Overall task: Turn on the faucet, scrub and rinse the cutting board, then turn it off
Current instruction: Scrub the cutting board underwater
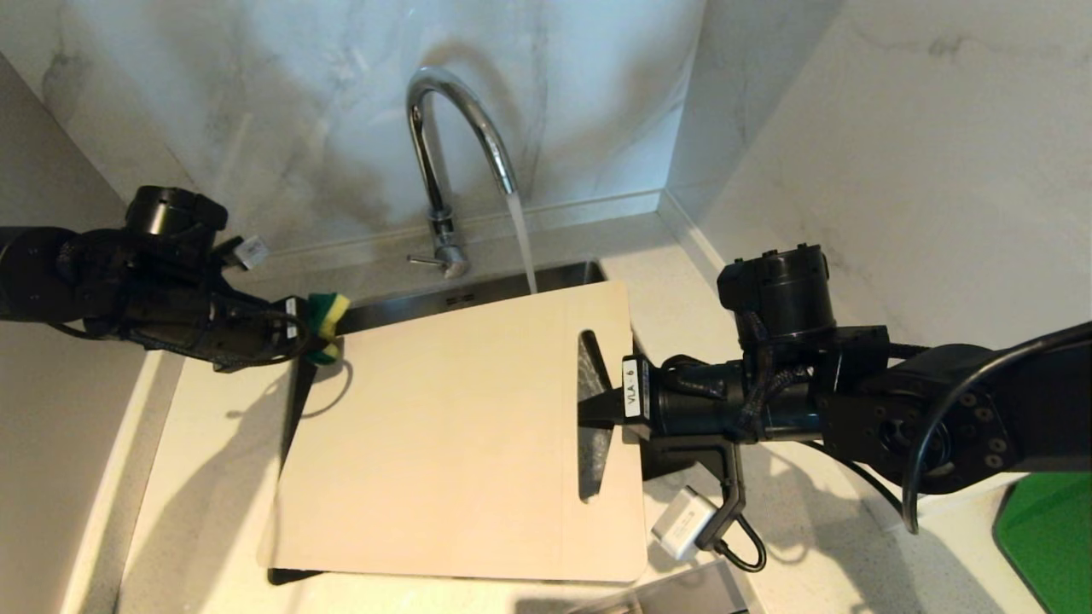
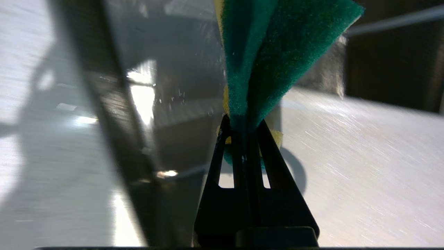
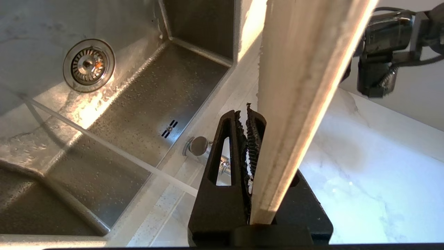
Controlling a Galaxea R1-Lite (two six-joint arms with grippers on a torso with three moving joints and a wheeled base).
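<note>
I'm pinching the cutting board [image 1: 452, 426] w/ my right gripper [image 1: 597, 409] clamped at its handle slot, holding it over the sink [image 3: 145, 100] under the running faucet [image 1: 444, 162]; it's looking thin, stiff, prob. slippery wet, while my left gripper [image 1: 303, 337] is squeezing the soft sponge [image 1: 326, 317] at its far corner.

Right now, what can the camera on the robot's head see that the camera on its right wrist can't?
Only the head view shows the faucet's arched spout, the green-and-yellow sponge pinched in the left gripper, and the cutting board's whole flat face. Only the right wrist view shows the sink's wet floor and its round drain. Both show the running water, the board, and the right gripper clamped on the board at its handle slot.
</note>
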